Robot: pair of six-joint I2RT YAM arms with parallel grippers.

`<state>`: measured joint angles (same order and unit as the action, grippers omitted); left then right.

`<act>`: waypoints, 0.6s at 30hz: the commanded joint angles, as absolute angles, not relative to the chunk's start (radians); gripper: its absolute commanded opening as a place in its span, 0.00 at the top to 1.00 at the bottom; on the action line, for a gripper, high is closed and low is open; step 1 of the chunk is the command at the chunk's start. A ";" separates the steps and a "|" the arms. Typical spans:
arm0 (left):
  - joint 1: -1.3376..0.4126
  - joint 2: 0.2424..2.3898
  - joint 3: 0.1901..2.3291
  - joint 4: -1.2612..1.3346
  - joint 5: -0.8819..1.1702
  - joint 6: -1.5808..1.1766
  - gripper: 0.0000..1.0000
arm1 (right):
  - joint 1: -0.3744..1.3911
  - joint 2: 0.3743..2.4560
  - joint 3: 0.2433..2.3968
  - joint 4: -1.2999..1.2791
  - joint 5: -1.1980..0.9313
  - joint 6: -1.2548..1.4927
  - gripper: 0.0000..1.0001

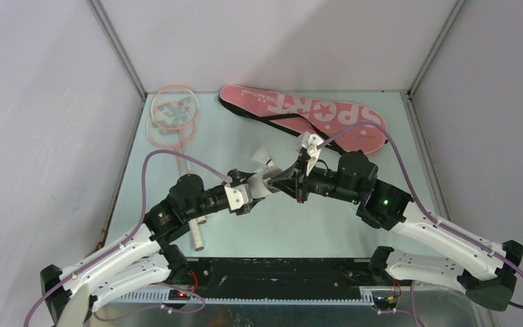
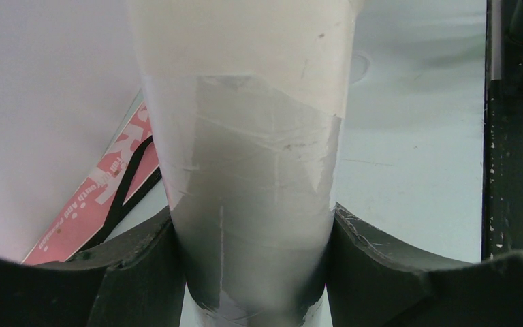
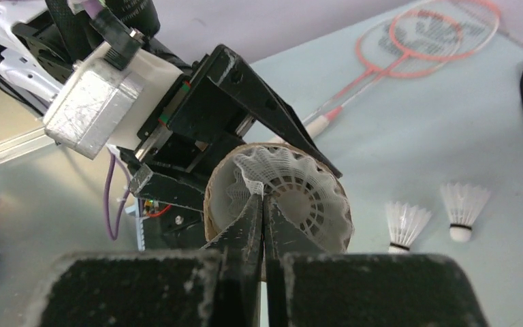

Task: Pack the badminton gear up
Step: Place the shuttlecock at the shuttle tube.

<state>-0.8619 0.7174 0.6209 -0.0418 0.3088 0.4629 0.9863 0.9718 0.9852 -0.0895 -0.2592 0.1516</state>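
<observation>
Loading was in hand: the left gripper (image 2: 252, 272) clamped the tube (image 2: 245, 102), the right gripper (image 3: 262, 204) pinched a shuttlecock (image 3: 303, 197) at its mouth. Next likely needed a deeper push, then release.

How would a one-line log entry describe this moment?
left pincer: grips tube | right pincer: pinches shuttlecock in tube mouth | loose: two shuttlecocks

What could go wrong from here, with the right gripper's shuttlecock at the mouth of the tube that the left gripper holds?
1. The right gripper pinches the shuttlecock by its thin feather skirt at the tube mouth; pushing may bend the feathers.
2. Only the left gripper clamps the tube, so a push might slide or tilt it.
3. Two loose shuttlecocks lie close by and could be knocked.
</observation>
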 commanded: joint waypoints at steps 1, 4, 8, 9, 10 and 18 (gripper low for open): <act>-0.865 0.703 0.650 -0.016 0.349 0.486 0.66 | 0.989 0.987 1.035 -0.226 -0.267 0.241 1.00; -0.866 0.711 0.650 -0.011 0.372 0.492 0.66 | 0.989 1.011 1.037 -0.232 -0.280 0.251 1.00; -0.866 0.727 0.663 -0.031 0.407 0.504 0.66 | 0.989 1.059 1.044 -0.190 -0.283 0.251 1.00; -0.866 0.729 0.665 -0.035 0.412 0.509 0.66 | 0.989 1.067 1.049 -0.185 -0.275 0.246 1.00; -0.865 0.730 0.669 -0.037 0.417 0.510 0.66 | 0.988 1.084 1.056 -0.179 -0.267 0.244 0.99; -0.865 0.721 0.671 -0.040 0.421 0.523 0.67 | 0.989 1.140 1.135 -0.286 -0.204 0.227 0.88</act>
